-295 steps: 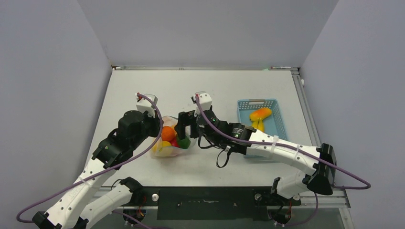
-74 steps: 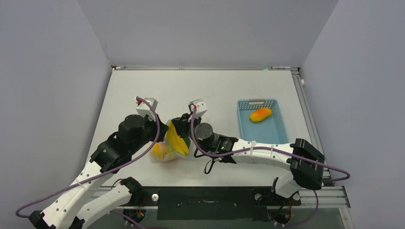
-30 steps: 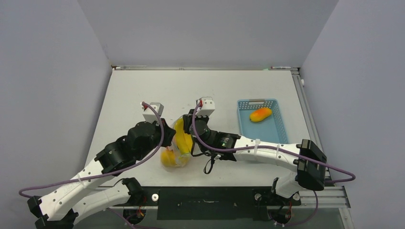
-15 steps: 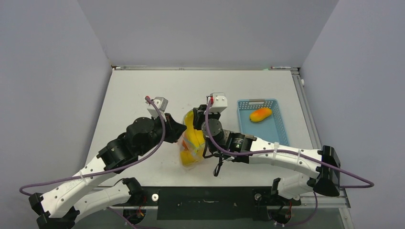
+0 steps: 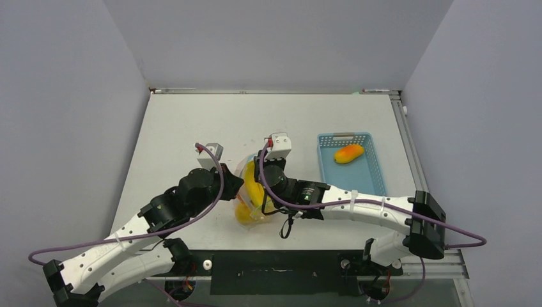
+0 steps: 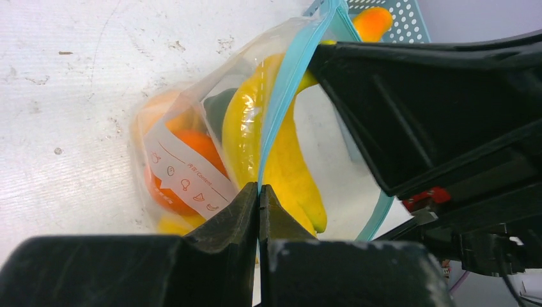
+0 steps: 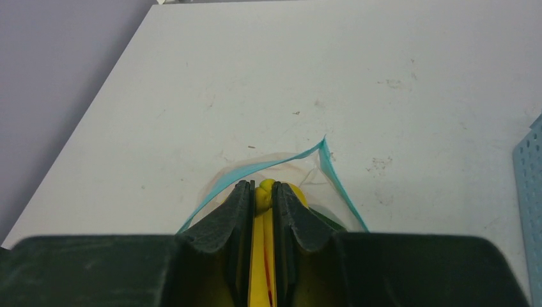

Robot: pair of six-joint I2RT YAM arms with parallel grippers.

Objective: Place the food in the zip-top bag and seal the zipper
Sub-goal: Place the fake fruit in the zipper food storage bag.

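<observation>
Success depends on the left gripper (image 6: 259, 190), jaws pressed together on the zipper (image 6: 291, 83), holding the bag (image 6: 160, 128) open left of the basket (image 5: 358, 176) while the right gripper (image 7: 262, 190), pinching the bananas (image 6: 287, 160), pushes them fully inside.

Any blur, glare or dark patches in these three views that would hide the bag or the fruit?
Top external: even light, sharp, only soft shadows on the table. Left wrist: the zip-top bag is sharp with mild sheen; the left fingers are black and featureless. Right wrist: table crisp, right fingers dark, bananas bright between them.
</observation>
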